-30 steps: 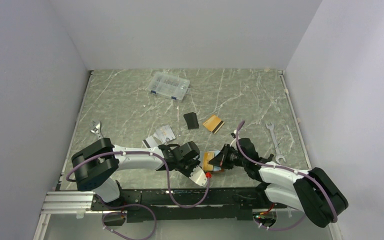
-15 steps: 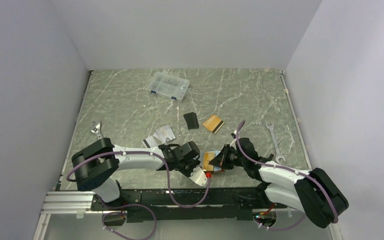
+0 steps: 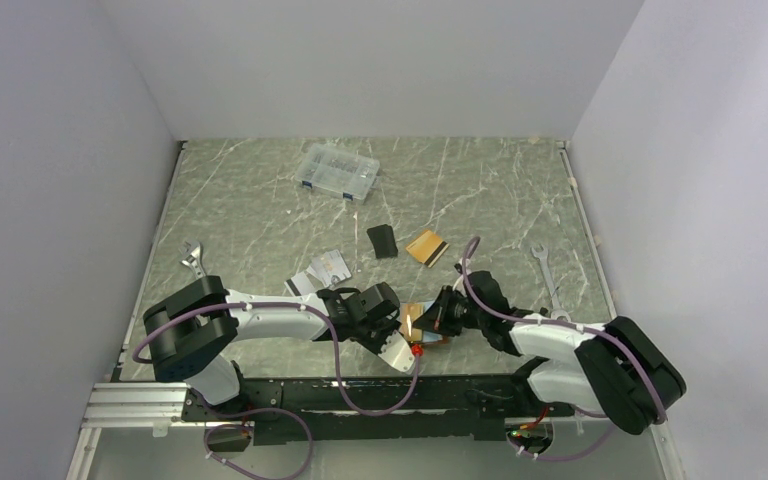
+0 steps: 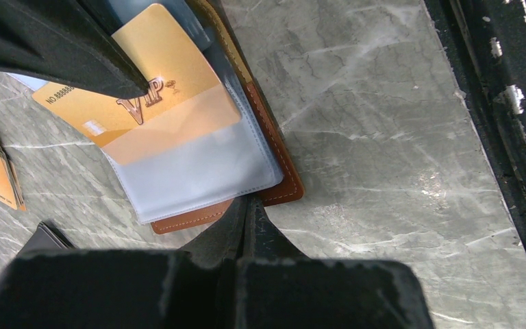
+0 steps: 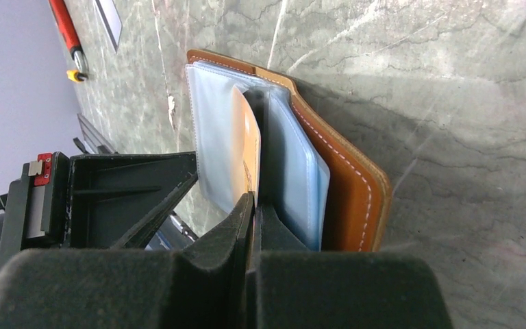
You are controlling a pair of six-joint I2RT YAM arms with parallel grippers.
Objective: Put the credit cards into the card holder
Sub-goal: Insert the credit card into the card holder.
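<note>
1. I see the left gripper (image 4: pixel 250 209) low over the table (image 4: pixel 383 137), its fingers pressed together. The tips touch the near leather edge of the card holder (image 5: pixel 356 185). I cannot tell whether they pinch that edge or only rest against it.
2. The card holder lies open on the table near the front edge, between the two grippers, brown cover down and sleeves up.
3. The right gripper (image 5: pixel 252 200) is clamped on a gold credit card (image 4: pixel 157 68), marked VIP. The card's lower half sits inside a clear sleeve (image 4: pixel 198 171) of the holder and its upper half stands out.
4. Farther back and to the left, the silver-grey cards (image 3: pixel 322 268) lie flat, overlapping each other.
5. Beyond the holder a small black rectangle (image 3: pixel 382 241) and an orange card (image 3: pixel 427 247) lie just beside one another, apart from the holder.
6. One wrench (image 3: pixel 193 258) lies near the left edge and a second wrench (image 3: pixel 550 285) lies near the right edge.
7. Farthest back, a clear compartment box (image 3: pixel 338 172) sits well apart from everything else.
</note>
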